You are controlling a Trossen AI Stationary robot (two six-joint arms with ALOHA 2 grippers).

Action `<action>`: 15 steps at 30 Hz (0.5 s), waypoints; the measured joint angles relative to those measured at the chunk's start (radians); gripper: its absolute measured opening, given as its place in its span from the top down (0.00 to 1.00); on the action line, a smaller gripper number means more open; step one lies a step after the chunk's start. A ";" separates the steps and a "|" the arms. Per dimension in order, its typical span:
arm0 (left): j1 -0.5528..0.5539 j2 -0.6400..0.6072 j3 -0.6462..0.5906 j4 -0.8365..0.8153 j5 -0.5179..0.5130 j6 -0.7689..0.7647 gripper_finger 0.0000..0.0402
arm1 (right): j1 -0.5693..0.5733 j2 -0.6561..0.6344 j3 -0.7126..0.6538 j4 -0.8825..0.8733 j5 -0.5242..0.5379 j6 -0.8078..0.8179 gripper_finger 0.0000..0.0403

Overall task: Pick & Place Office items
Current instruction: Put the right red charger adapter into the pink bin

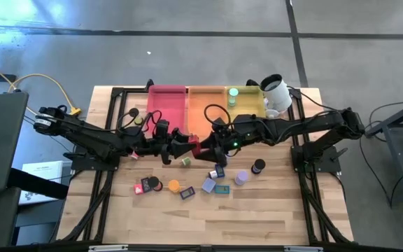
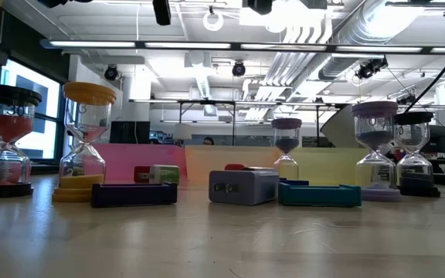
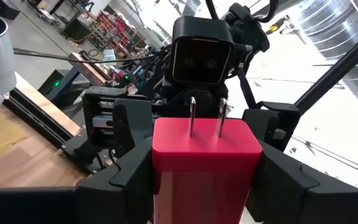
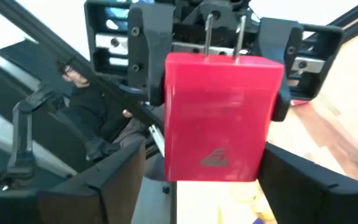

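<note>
Above the middle of the table [image 1: 271, 210], just in front of the pink tray [image 1: 166, 105] and orange tray [image 1: 205, 101], my left gripper [image 1: 182, 145] and right gripper [image 1: 208, 148] meet nose to nose over one red block [image 1: 196, 145], a plug adapter with two metal prongs. My left gripper is clenched on its sides. My right gripper is part open around it, not clamped on it. That is the main risk: if the left lets go before the right has truly closed, I judge the block would drop among the loose office items [image 1: 208, 185] below and scatter them. If both clamp and either arm pulls, the smooth plastic could twist or slip out. The prongs sit close to the dark gripper bodies, so a crooked retreat might snag them. The right wrist view alone shows the block's logo face and a person seated in the room behind. The left wrist view shows its plain face. The high view gives the only sense of where the meeting happens relative to the trays. The low view shows neither the block nor the grippers, only sand timers [image 2: 83, 139], flat pieces, plug blocks and the trays lined along the tabletop.
</note>
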 joint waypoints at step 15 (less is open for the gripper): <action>0.005 -0.205 0.035 -0.371 -0.053 0.043 0.50 | 0.019 -0.141 0.000 -0.378 0.052 0.000 0.34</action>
